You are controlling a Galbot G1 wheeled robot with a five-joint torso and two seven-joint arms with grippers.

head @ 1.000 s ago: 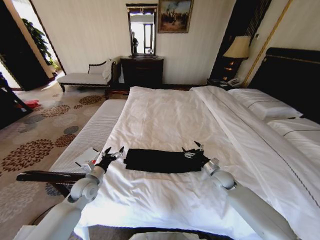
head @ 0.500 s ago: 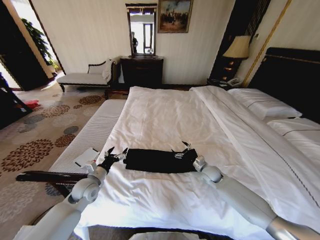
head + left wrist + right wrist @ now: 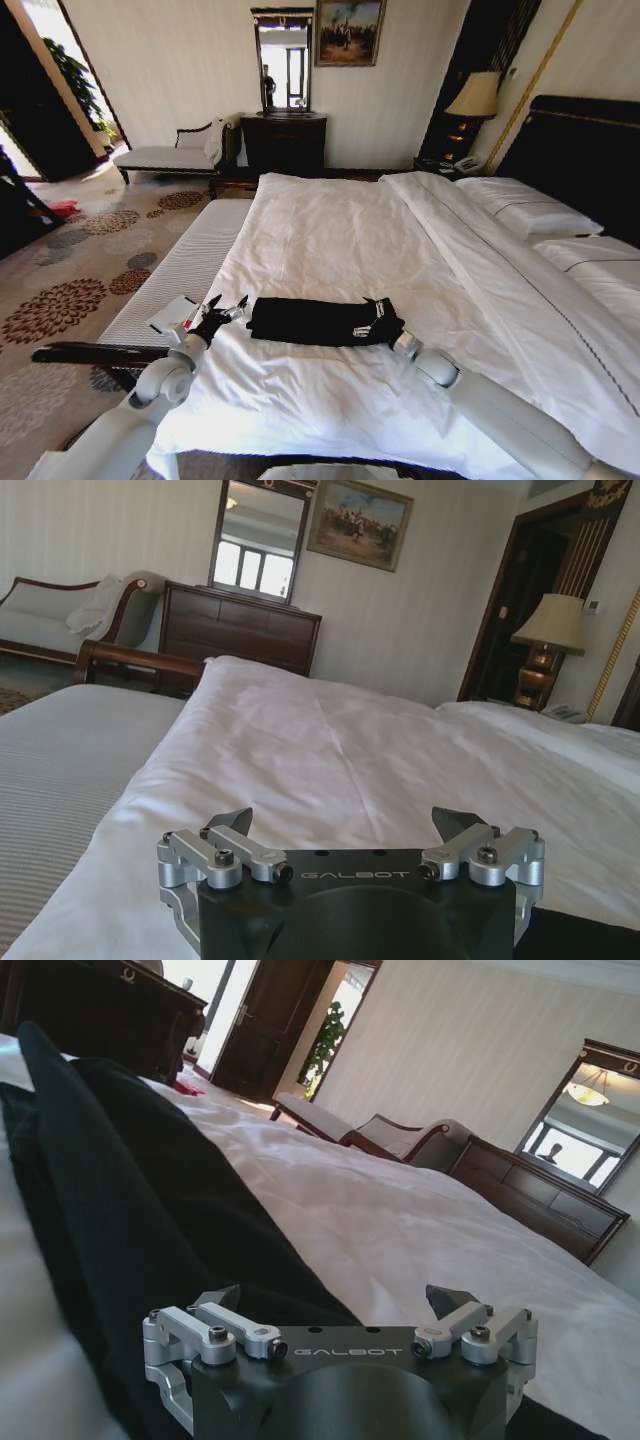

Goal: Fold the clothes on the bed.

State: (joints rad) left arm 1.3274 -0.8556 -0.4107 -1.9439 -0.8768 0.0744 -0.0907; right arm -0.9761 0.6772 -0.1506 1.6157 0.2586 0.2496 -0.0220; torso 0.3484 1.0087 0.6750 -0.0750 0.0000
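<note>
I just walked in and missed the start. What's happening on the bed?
A two-armed robot is folding a black T-shirt, which lies as a narrow band on the white bed. The right gripper, fingers open, is at the shirt's right end, over the fabric. The left gripper, also open, sits just off the shirt's left end, not touching it.

bed [image 3: 330,240]: large, white sheet, fills the middle of the head view frame, dark headboard at the right edge
duvet [image 3: 500,270]: white, folded back in a long band running from top centre to lower right
pillows [image 3: 525,208]: white, at the right of the frame, against the headboard
black T-shirt [image 3: 315,321]: folded into a narrow strip, lying crosswise on the sheet at lower centre
</note>
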